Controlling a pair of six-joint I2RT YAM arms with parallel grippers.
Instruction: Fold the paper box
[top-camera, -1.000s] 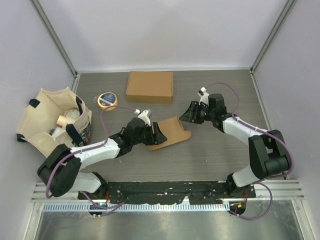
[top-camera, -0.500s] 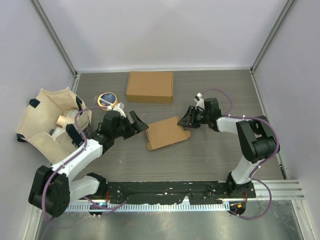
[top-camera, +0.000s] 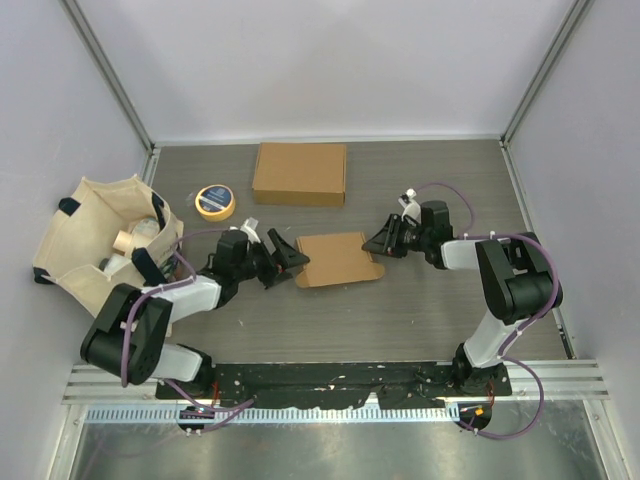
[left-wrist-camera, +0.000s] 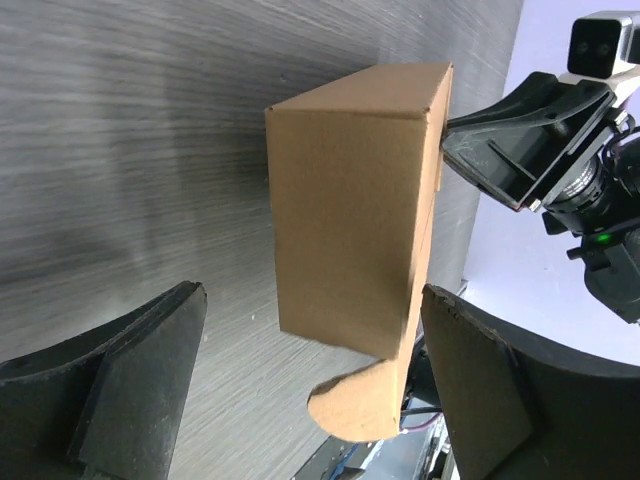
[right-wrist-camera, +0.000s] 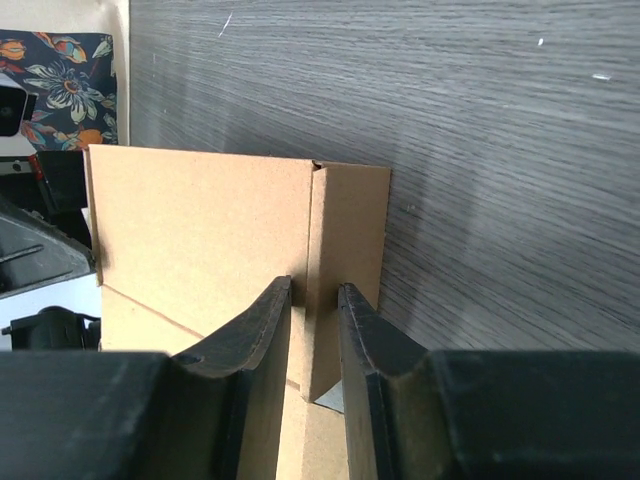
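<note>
The paper box (top-camera: 338, 259) is a brown cardboard carton lying in the middle of the table, with a rounded tab (left-wrist-camera: 365, 405) sticking out of one end. My left gripper (top-camera: 287, 266) sits just left of it, jaws wide open. In the left wrist view the box (left-wrist-camera: 350, 200) stands ahead of the open fingers (left-wrist-camera: 100, 400), untouched. My right gripper (top-camera: 378, 243) is at the box's right end. In the right wrist view its narrow jaws (right-wrist-camera: 315, 290) pinch the corner edge of the box (right-wrist-camera: 190, 220).
A second flat cardboard box (top-camera: 300, 173) lies at the back. A roll of yellow tape (top-camera: 214, 200) sits back left, and a canvas bag (top-camera: 105, 245) with items stands at the left wall. Enclosure walls ring the table.
My left gripper let go of the box, opened wide and drew back to the left. The box settled squarer on the table. My right gripper narrowed onto its right end.
</note>
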